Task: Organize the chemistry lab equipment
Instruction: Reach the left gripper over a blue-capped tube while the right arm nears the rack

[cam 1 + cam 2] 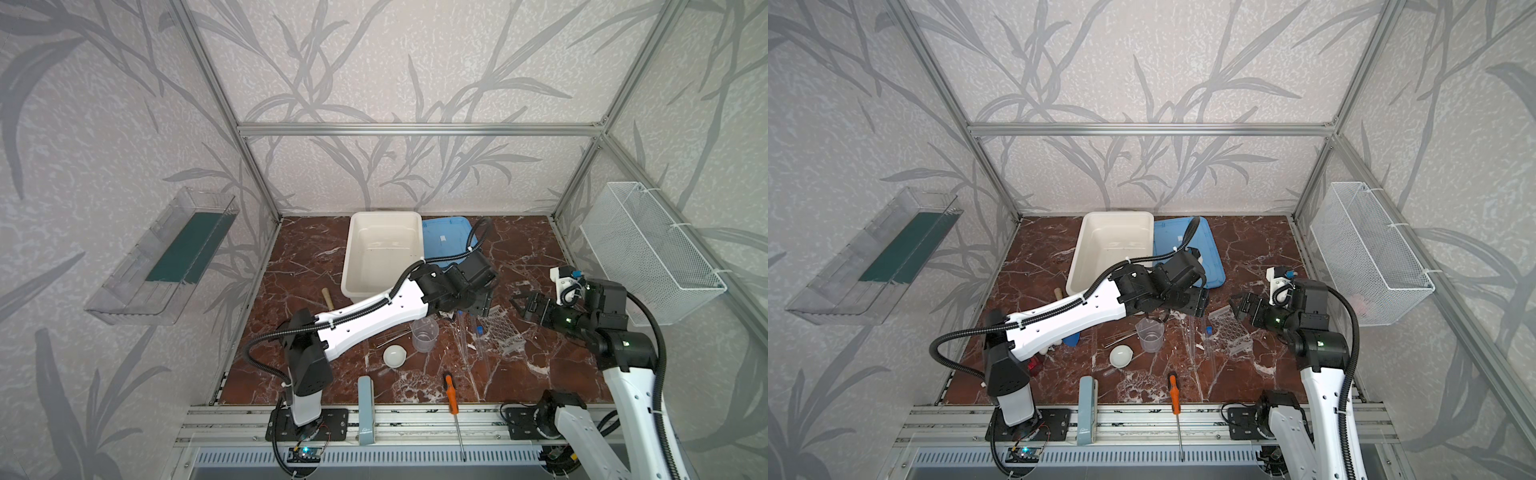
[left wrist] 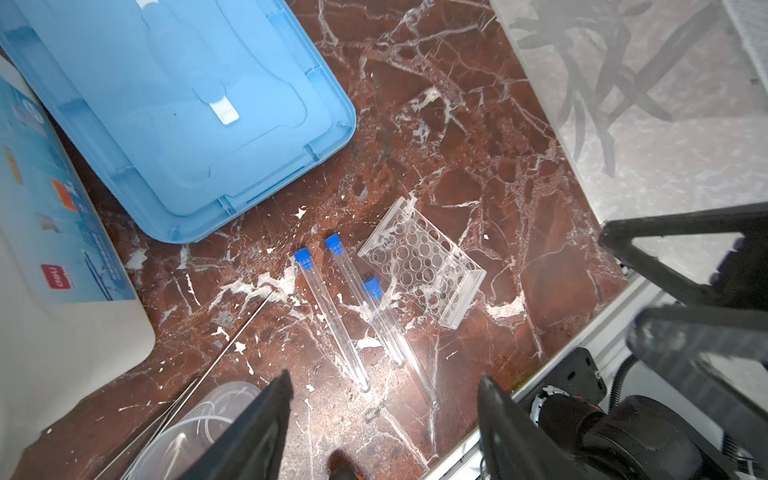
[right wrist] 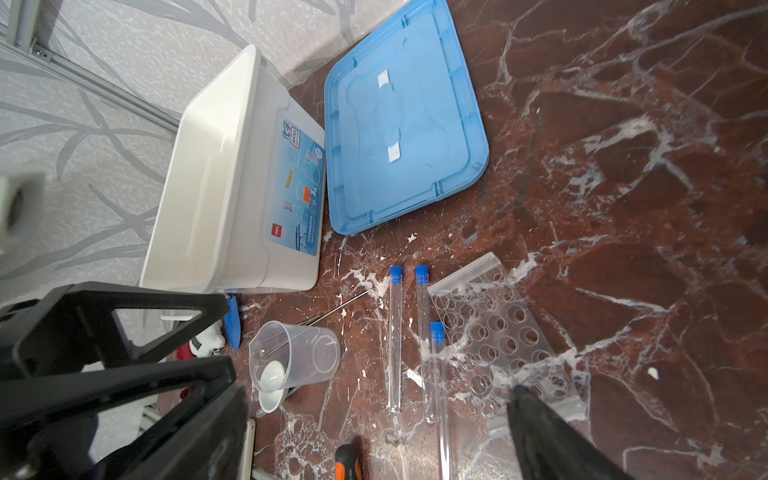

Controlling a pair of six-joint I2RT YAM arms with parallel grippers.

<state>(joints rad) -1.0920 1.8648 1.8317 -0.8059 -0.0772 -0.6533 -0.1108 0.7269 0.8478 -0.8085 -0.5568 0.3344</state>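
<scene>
Right wrist view: white bin (image 3: 199,174) sticker (image 3: 297,187) reads "deli"; left hand (image 2: 384,378) and right hand (image 3: 374,386) gape wide, empty.

The label (image 3: 297,183) on the white bin (image 3: 249,216) reads "deli" on red and, seemingly, "化学".

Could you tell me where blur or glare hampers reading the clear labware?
In both top views the test tubes nearly vanish against the white-veined marble; in the left wrist view they are sharp but the right gripper is blurred; in the right wrist view the rack blends into the veining.
</scene>
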